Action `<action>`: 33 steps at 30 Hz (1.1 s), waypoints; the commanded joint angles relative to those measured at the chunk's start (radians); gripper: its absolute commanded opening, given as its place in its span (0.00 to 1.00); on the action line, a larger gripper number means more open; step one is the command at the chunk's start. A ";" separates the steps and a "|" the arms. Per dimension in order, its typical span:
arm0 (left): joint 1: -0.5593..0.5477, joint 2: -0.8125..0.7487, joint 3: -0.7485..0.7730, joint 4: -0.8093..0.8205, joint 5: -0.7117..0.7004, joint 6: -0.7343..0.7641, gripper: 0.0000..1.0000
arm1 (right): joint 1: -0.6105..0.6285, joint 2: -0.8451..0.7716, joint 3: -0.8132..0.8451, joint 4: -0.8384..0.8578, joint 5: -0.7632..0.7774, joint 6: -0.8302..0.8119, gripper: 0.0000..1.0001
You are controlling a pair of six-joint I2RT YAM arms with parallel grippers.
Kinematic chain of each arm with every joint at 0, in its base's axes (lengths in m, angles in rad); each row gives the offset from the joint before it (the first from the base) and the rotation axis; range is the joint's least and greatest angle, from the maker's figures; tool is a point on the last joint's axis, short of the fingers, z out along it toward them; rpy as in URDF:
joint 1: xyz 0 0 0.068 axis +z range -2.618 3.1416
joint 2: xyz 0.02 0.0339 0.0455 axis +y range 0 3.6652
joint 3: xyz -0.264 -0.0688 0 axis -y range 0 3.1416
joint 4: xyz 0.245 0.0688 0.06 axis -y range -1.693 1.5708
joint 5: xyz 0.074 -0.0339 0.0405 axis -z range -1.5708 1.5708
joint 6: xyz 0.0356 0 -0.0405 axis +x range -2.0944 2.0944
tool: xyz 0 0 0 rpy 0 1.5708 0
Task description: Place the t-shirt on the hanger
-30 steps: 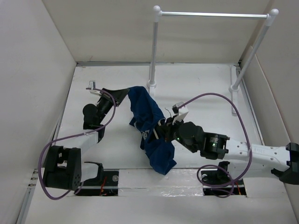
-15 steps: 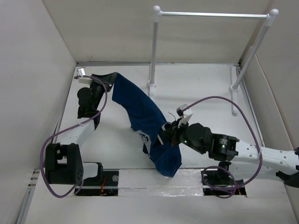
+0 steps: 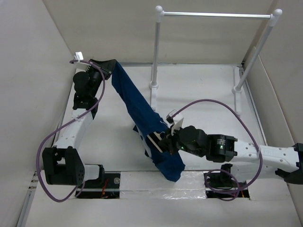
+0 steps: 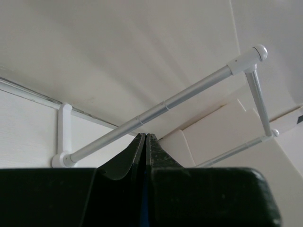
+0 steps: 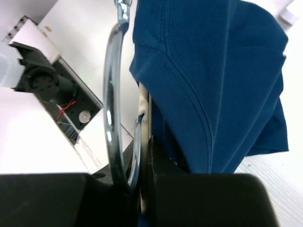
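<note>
There was one t-shirt [image 3: 140, 109], one hanger [image 3: 155, 140], two arms and one white rack [image 3: 215, 14] with two posts and a silver bar, standing at the far side of the table [image 3: 203, 90].

The t-shirt was pulled into a long slanting band. Its upper end sat in the left jaws at the far left corner, raised off the table, and from there it ran down and rightward to the right jaws near the front edge. Its lower end [image 3: 170, 165] reached past them to the table's near edge.

The left arm [image 3: 78, 125] stretched up along the left wall. In the left wrist view its jaws were pressed together, with only a thin sliver of blue cloth [image 4: 143, 215] between them, so they were gripping the t-shirt by an edge. One of the rack's posts [image 4: 165, 106] crossed the background beyond their tips.

The right arm [image 3: 222, 149] lay across the front of the table, and its jaws met the t-shirt in the band's lower part. In the right wrist view they were clamped on the hanger: the pale wood [image 5: 142, 101] and the curved metal hook [image 5: 110, 104] rose from between them. The t-shirt [image 5: 213, 71] hung just beside the hanger's right, touching the wood, with a ribbed hem close to the hook.
</note>
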 commanded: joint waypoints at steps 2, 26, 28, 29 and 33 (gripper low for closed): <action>0.009 -0.028 0.087 -0.070 -0.097 0.088 0.00 | 0.051 -0.033 0.131 -0.108 0.025 -0.032 0.00; -0.112 -0.557 -0.071 -0.210 0.009 0.208 0.38 | -0.079 0.198 0.939 -0.485 0.224 -0.298 0.00; -0.112 -0.573 -0.043 -0.235 0.082 0.212 0.37 | -0.067 0.264 1.119 -0.548 0.232 -0.319 0.00; -0.112 -0.576 -0.031 -0.250 0.108 0.214 0.37 | -0.057 0.313 1.204 -0.588 0.235 -0.323 0.00; -0.112 -0.582 -0.068 -0.252 0.205 0.208 0.40 | -0.096 0.285 0.899 -0.462 0.247 -0.293 0.00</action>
